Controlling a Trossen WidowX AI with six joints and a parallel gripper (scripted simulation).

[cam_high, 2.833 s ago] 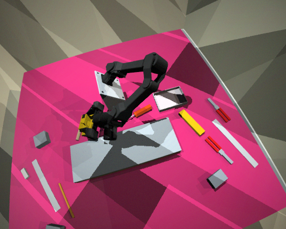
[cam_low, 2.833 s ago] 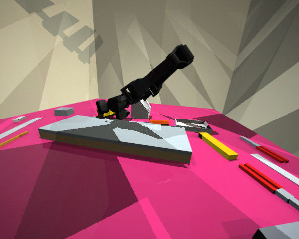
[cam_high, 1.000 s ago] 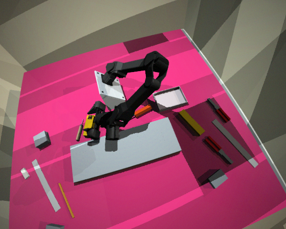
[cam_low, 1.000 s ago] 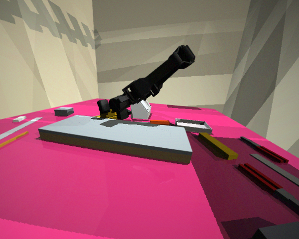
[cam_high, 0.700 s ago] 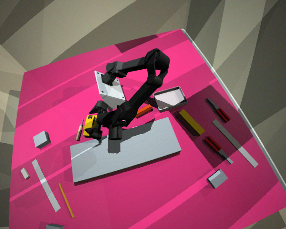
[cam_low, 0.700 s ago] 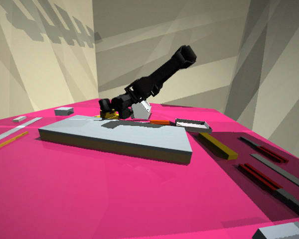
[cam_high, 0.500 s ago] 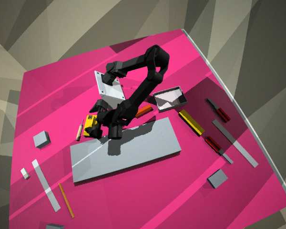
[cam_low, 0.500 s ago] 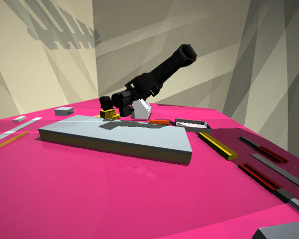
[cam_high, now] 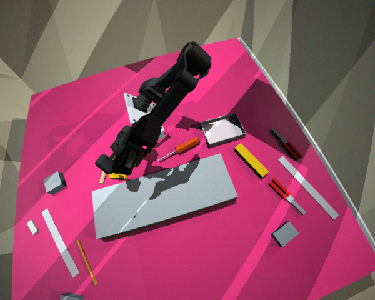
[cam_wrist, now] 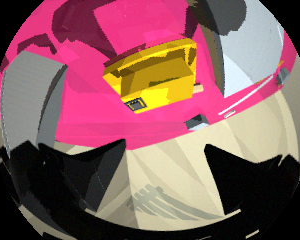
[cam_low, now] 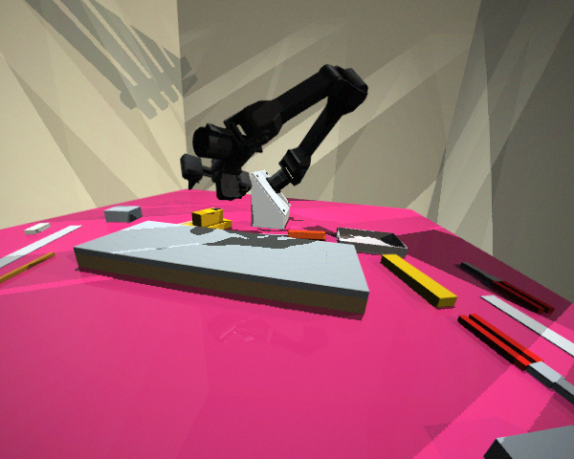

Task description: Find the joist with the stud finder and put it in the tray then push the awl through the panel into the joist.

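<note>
The yellow stud finder [cam_high: 118,175] [cam_low: 208,217] [cam_wrist: 157,76] lies on the pink table just off the far left corner of the grey floor panel [cam_high: 181,194] [cam_low: 257,267] [cam_wrist: 257,34]. My gripper [cam_low: 210,183] [cam_wrist: 166,146] is open and empty, a short way above the stud finder and apart from it. In the top view the arm hides the fingers. A screwdriver [cam_high: 187,144] [cam_low: 306,233], with an orange handle and metal shaft, lies flat between the panel and the arm's base. The tray [cam_high: 238,120] [cam_low: 366,248] stands empty behind the panel's right end.
A yellow bar [cam_high: 250,160] [cam_low: 418,279], two red-handled tools [cam_high: 282,189] [cam_high: 289,147] and a grey ruler [cam_high: 307,187] lie on the right. Grey blocks [cam_high: 54,182] [cam_high: 285,233], another ruler [cam_high: 60,242], a pencil [cam_high: 86,262] and the wooden-handled awl [cam_high: 102,177] lie around.
</note>
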